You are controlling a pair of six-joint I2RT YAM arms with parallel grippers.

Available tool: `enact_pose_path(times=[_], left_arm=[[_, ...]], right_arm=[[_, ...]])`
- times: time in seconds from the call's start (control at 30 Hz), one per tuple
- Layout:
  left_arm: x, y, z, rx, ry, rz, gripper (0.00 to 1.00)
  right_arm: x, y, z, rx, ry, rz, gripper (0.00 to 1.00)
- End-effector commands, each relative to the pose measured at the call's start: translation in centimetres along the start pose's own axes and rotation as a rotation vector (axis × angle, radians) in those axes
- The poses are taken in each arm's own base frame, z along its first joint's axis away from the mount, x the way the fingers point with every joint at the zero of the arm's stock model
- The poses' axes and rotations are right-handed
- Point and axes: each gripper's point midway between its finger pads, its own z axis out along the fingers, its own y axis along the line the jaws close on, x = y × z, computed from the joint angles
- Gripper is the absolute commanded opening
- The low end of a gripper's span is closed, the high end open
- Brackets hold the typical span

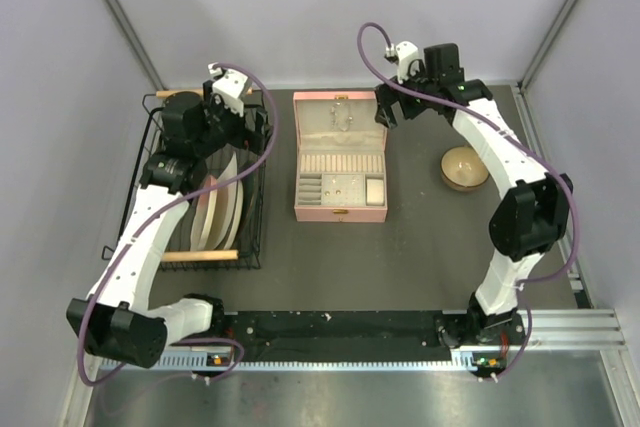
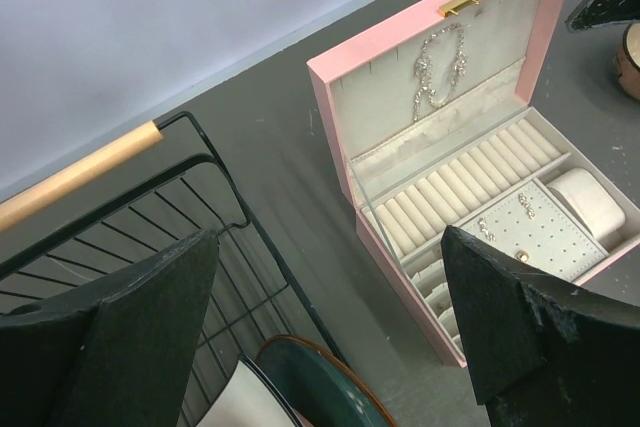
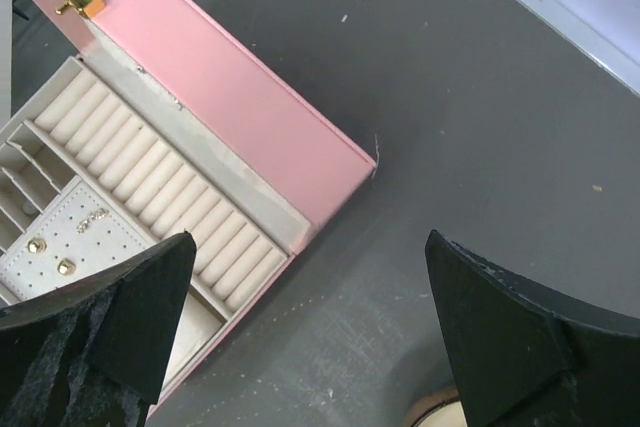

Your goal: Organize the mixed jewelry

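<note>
Gaping fully: left jaws, right jaws, both empty.

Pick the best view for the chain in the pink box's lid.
Left wrist: the chain hangs clearly against the pale-lined lid. Top external shows it only as a faint smudge. Right wrist sees only the lid's pink outside, so the chain is hidden.

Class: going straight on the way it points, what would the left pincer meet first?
The left pincer would probably meet the pale back wall; depth unclear.
</note>
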Motion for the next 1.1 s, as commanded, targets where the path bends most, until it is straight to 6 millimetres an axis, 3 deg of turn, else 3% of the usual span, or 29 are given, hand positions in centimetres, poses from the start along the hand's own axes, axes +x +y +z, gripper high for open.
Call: enact_pose_path(times=[0.0,0.33,1.07], left_arm=[[-2.0,0.3,0.0,0.0,-0.051,0.008,0.99],[-0.9,0.6,0.5,-0.014,-0.029,0.011,0.99],[-0.2,0.6,0.9,-0.012,-0.019,0.008,0.99]], right_arm=[[-3.6,-0.1,0.5,-0.054,-0.11,-0.068,0.99],[-4.0,1.1,2.5,-0.165,-0.131,-0.091,0.99],[-4.1,4.7,1.4,-0.361,-0.185,-0.12,0.96]])
